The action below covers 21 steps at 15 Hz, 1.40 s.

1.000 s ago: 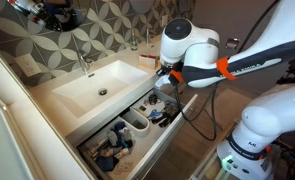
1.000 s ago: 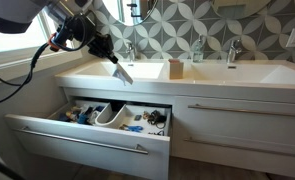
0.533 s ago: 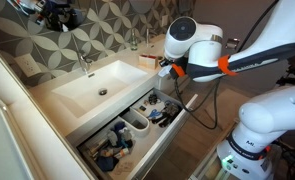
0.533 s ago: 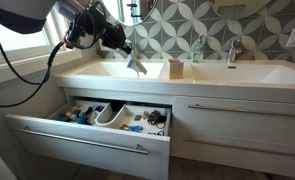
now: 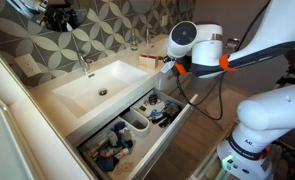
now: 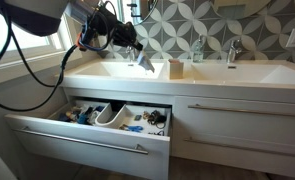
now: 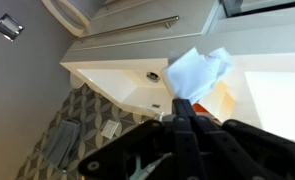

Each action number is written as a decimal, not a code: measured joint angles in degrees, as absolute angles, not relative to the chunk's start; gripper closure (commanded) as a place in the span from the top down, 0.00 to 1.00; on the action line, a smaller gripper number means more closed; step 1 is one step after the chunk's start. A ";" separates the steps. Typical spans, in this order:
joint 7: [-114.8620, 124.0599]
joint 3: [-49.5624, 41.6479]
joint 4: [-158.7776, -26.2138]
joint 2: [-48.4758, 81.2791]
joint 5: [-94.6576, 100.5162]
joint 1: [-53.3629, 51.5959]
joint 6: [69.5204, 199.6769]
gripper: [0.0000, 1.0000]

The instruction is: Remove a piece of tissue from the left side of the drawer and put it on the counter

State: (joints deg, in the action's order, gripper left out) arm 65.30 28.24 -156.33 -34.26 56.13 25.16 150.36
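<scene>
My gripper (image 6: 135,50) is shut on a piece of white tissue (image 6: 146,62) that hangs from the fingers above the white counter (image 6: 162,78), between the two sinks. In the wrist view the tissue (image 7: 197,73) sticks out past the closed black fingers (image 7: 183,108), over the counter. In an exterior view the gripper (image 5: 170,68) is mostly hidden behind the wrist. The open drawer (image 6: 87,135) below holds white trays and several small items; it also shows in an exterior view (image 5: 127,135).
An orange-brown box (image 6: 175,69) stands on the counter just beside the tissue. Faucets (image 6: 231,52) and a soap bottle (image 6: 198,48) stand along the tiled back wall. The sink basin (image 5: 97,85) lies left of the gripper. A closed drawer with a bar handle (image 6: 242,108) is alongside.
The gripper has carried the tissue slightly up and sideways over the counter, toward the orange-brown box.
</scene>
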 measured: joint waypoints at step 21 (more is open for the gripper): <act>110.26 43.02 -134.43 -2.42 93.44 48.74 161.01 0.01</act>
